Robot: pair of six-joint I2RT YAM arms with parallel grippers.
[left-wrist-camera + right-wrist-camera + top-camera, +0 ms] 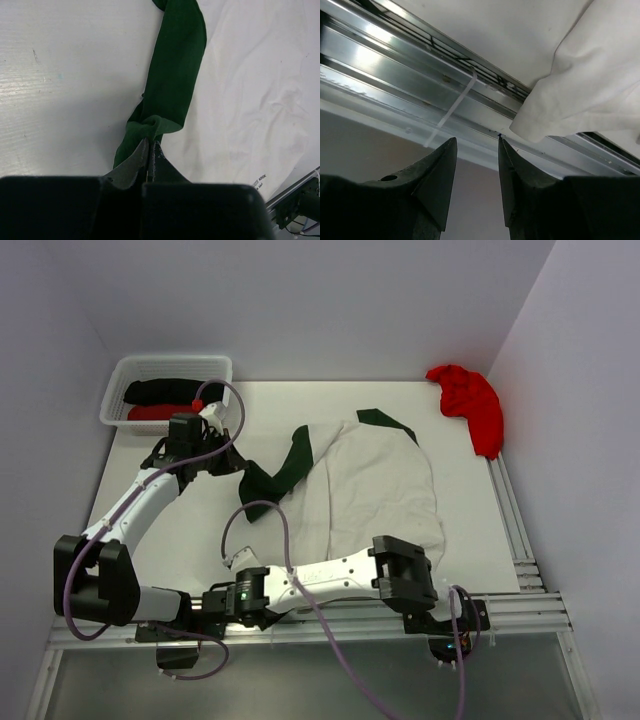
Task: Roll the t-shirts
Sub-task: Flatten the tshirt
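Observation:
The cream t-shirt (375,490) with dark green sleeves lies spread in the middle of the table, plain side up. My left gripper (238,467) is shut on the end of its left green sleeve (268,480), which is drawn out long and twisted; the left wrist view shows the pinch (151,142) on the sleeve (175,65) beside the cream body (250,100). My right gripper (452,625) is open and empty at the near rail, just below the shirt's hem (590,85); its fingertips (477,140) hold nothing. The red t-shirt (470,400) is bunched at the far right corner.
A white mesh basket (118,380) at the far left holds a black roll (170,390) and a red roll (155,412). Aluminium rails (510,510) run along the right and near edges; the near rail (395,75) is under my right gripper. Walls close in on three sides.

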